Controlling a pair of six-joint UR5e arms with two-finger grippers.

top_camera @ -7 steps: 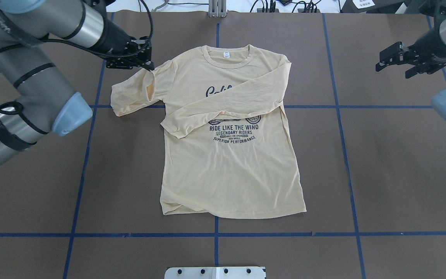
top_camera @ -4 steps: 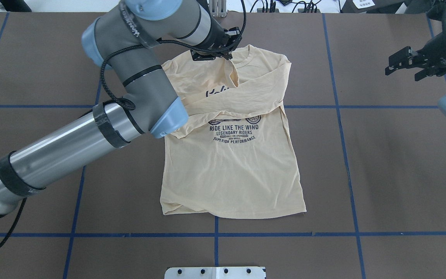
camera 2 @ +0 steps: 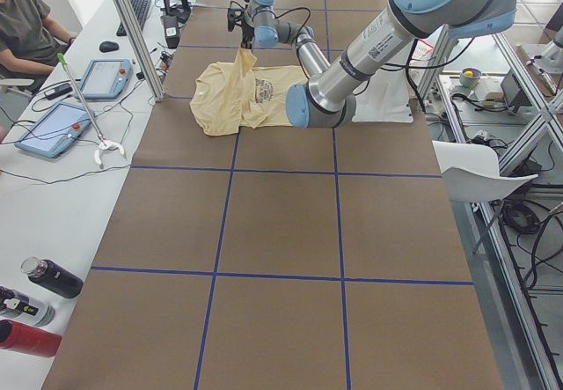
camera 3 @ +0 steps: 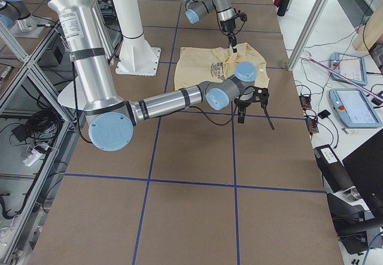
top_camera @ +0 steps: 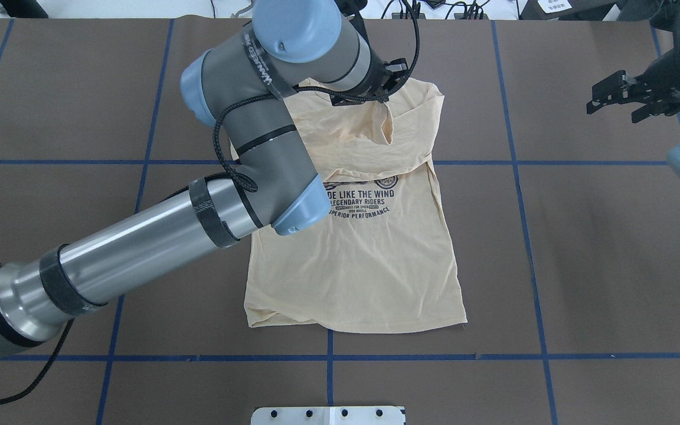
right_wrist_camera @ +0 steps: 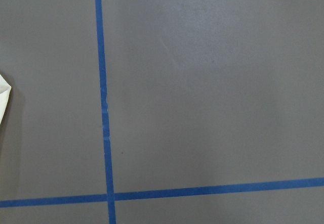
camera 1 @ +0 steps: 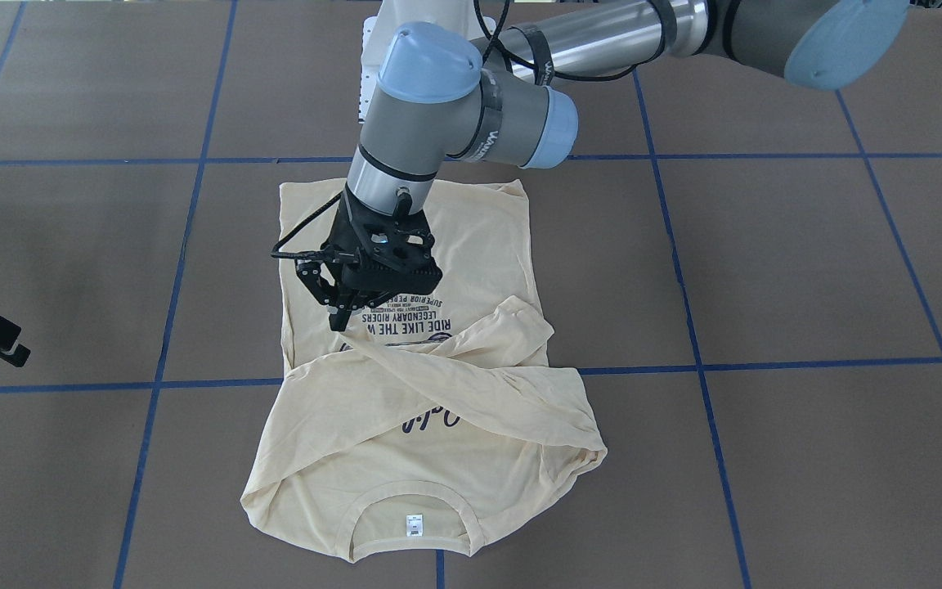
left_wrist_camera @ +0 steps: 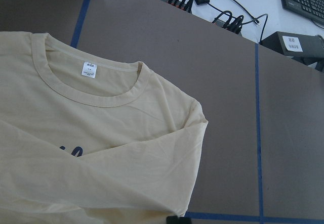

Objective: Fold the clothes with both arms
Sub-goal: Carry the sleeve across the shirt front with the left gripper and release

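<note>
Shirt (top_camera: 363, 265) flat mid-table (top_camera: 582, 236), print up. Left gripper (camera 1: 338, 317) pinching sleeve (camera 1: 438, 372) over chest. Right gripper (top_camera: 614, 100) spread, idle, well off to side. Risk: thin cloth slips from pinch, or pull drags shoulder and bunches fold. Overhead, arm hides fingertips; depth of bite unclear; print half covered

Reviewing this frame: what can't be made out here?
- T-shirt chest print: top line covered by the crossed sleeves in the front-facing view, by the held sleeve overhead.
- Neck label text: too small to read, even in the left wrist view.
- Right gripper: cut by the front-facing view's left edge.
- Left gripper fingertips: hidden overhead behind its own wrist.
</note>
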